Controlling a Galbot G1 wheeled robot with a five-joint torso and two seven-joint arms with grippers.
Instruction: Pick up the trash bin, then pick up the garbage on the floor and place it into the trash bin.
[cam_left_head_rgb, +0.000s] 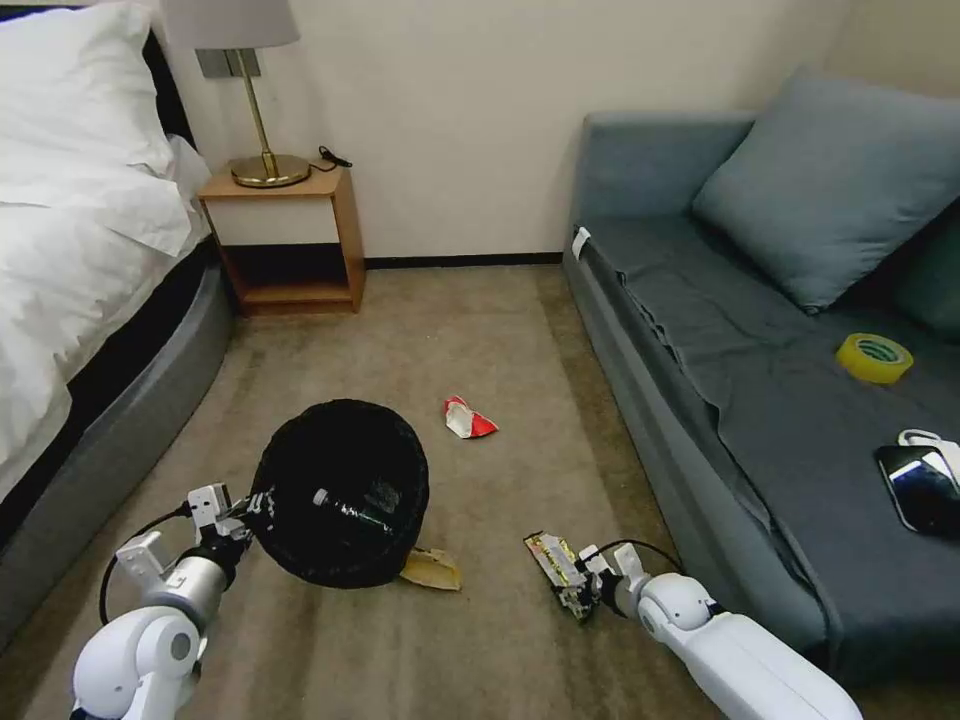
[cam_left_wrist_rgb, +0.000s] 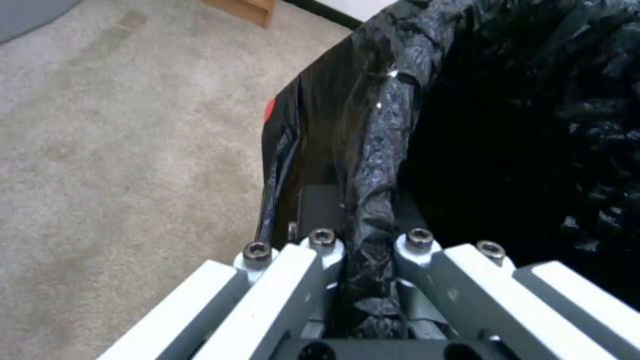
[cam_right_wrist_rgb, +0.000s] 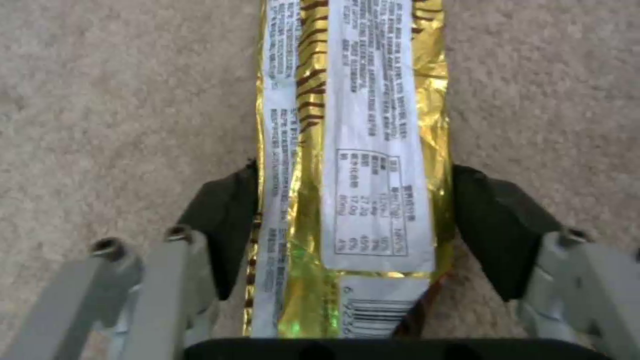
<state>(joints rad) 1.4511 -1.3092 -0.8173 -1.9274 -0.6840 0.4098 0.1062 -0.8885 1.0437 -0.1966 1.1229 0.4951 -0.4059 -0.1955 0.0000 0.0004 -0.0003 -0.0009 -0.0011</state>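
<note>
The trash bin (cam_left_head_rgb: 340, 470) is a round black mesh basket with a black liner, tipped so its mouth faces me. My left gripper (cam_left_head_rgb: 245, 510) is shut on its near rim; in the left wrist view the fingers (cam_left_wrist_rgb: 320, 250) pinch the crinkled liner edge (cam_left_wrist_rgb: 373, 150). A clear plastic bottle (cam_left_head_rgb: 350, 512) lies inside the bin. The yellow snack wrapper (cam_left_head_rgb: 553, 567) lies flat on the carpet. My right gripper (cam_left_head_rgb: 588, 590) is open over it, with a black pad (cam_right_wrist_rgb: 220, 225) at each long edge of the wrapper (cam_right_wrist_rgb: 360, 150). A brown cardboard scrap (cam_left_head_rgb: 432, 568) sticks out beside the bin. A red-and-white wrapper (cam_left_head_rgb: 468, 418) lies farther off.
A bed (cam_left_head_rgb: 80, 300) runs along the left and a wooden nightstand (cam_left_head_rgb: 285, 240) with a lamp stands at the back. A grey sofa (cam_left_head_rgb: 760, 400) on the right carries a yellow tape roll (cam_left_head_rgb: 874, 357) and a black phone (cam_left_head_rgb: 920, 488). Beige carpet lies between.
</note>
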